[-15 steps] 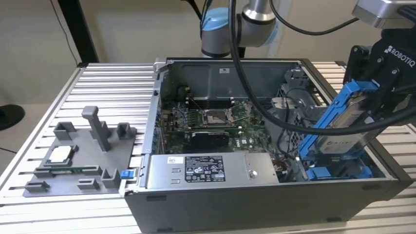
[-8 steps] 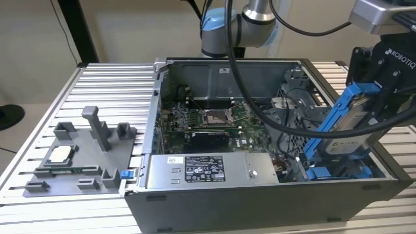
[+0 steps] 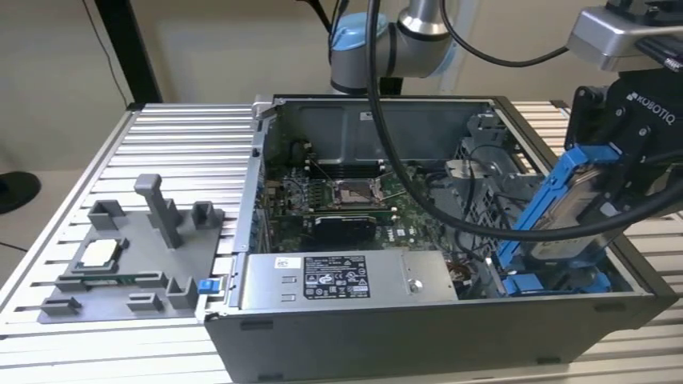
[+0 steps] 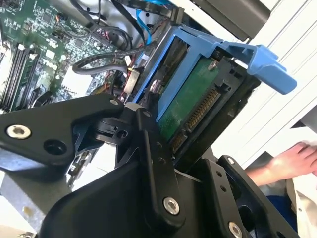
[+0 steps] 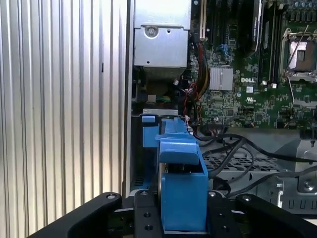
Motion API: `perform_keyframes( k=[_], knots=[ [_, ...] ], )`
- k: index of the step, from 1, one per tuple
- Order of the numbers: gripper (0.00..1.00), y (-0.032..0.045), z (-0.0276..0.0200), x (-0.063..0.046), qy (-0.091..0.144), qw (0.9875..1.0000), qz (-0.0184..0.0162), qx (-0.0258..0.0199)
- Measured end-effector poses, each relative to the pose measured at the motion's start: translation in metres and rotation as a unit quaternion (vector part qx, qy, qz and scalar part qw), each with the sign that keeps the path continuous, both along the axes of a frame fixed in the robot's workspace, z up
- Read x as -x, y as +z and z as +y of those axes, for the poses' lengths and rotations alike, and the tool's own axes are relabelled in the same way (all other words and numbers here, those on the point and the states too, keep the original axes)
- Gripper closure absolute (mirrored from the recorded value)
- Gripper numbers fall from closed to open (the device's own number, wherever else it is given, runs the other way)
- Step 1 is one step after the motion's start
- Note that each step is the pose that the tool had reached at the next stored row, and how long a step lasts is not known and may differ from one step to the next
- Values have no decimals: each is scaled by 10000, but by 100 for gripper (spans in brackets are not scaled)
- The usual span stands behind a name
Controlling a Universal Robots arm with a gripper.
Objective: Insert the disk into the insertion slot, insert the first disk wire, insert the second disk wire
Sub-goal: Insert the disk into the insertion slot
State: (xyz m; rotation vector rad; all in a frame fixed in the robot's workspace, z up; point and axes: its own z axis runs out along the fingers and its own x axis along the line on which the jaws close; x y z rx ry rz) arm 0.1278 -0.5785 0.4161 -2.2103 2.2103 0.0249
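Ribbed aluminium bench (image 3: 171, 136) carries an open PC case (image 3: 427, 336). Step in hand, as judged: the first, disk into slot; no wire work shows yet. Tool (image 3: 613, 196) is clamped on the disk (image 3: 549, 204), which hangs tilted over the slot (image 3: 555, 282) at the case's corner on the exterior view's right, with its lower end near the blue fittings and not seated. Seating calls for squaring the disk to the bay, clear of the loose black cables (image 5: 237, 148). Disk: silver drive in a blue carrier, green board (image 4: 188, 106) exposed.
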Motion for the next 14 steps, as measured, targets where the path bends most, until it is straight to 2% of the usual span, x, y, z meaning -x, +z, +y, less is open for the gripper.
perform_keyframes(
  k=[14],
  knots=[
    [100, -101, 0, 11, -158, 9999, 9, 0]
  ],
)
